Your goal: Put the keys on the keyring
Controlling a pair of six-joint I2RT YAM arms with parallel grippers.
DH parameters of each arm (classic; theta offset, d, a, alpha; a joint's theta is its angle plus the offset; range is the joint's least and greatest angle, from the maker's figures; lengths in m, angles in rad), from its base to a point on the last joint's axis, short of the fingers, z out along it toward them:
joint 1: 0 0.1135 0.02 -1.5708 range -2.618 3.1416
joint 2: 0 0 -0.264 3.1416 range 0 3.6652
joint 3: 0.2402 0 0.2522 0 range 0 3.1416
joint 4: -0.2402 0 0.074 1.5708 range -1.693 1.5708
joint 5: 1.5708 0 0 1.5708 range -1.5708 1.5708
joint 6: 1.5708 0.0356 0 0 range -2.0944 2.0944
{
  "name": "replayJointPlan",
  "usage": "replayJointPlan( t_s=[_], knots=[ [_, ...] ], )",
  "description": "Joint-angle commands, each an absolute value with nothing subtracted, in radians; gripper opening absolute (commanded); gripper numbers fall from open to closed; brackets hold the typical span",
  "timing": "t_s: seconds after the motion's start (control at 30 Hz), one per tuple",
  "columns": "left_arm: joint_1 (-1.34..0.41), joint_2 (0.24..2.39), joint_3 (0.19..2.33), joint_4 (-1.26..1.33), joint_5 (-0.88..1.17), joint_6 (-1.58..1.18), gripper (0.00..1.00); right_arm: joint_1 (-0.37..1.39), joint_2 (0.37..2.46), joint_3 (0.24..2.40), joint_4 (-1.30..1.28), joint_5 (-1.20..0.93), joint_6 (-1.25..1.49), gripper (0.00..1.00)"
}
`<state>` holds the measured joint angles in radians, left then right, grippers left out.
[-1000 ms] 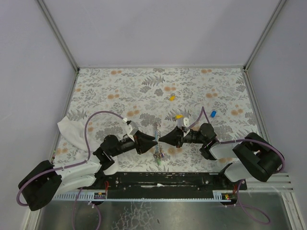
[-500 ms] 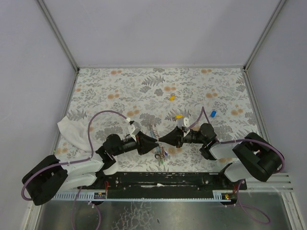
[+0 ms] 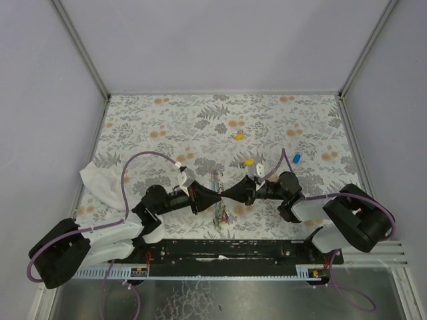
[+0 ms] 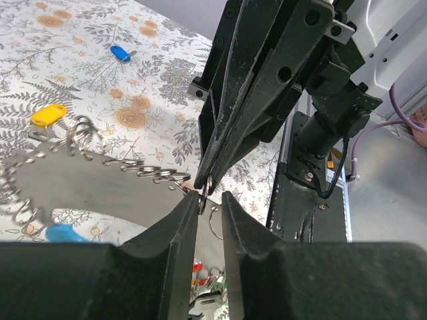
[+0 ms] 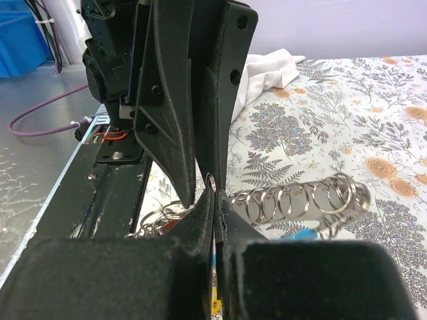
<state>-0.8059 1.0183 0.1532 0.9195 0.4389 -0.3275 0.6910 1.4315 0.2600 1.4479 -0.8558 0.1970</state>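
The keyring is a grey strap (image 4: pixel 100 187) with a light-blue section (image 4: pixel 63 233) and a row of small metal rings (image 5: pixel 300 197). It hangs between both grippers at the table's near middle (image 3: pixel 216 181). My right gripper (image 5: pixel 213 190) is shut on one small ring (image 4: pixel 209 181). My left gripper (image 4: pixel 210 200) faces it tip to tip, its jaws a narrow gap apart around that ring's lower edge. Several keys with red and green heads (image 3: pixel 223 215) hang on the strap's near end. Loose on the table lie two yellow keys (image 3: pixel 238 136) (image 3: pixel 249 162) and a blue key (image 3: pixel 297 158).
A white cloth (image 3: pixel 100 183) lies at the left table edge, beside the left arm. The black base rail (image 3: pixel 220 250) runs along the near edge under both arms. Walls close the table at the back and sides.
The left arm has shifted a little to the right and the strap has swung slightly with it. The right gripper has kept its hold on the ring.
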Motion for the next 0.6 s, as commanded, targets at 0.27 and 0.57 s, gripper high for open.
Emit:
replayJointPlan(
  t_s=[0.27,0.57],
  knots=[
    [-0.802,0.971,0.238,0.851,0.448,-0.267,0.0,0.699,1.425,0.275,1.517,-0.881,0.185,0.0],
    [-0.817,0.869,0.416,0.31,0.307,-0.323,0.0,0.699,1.305,0.235,1.34,-0.842,0.052,0.21]
  ],
)
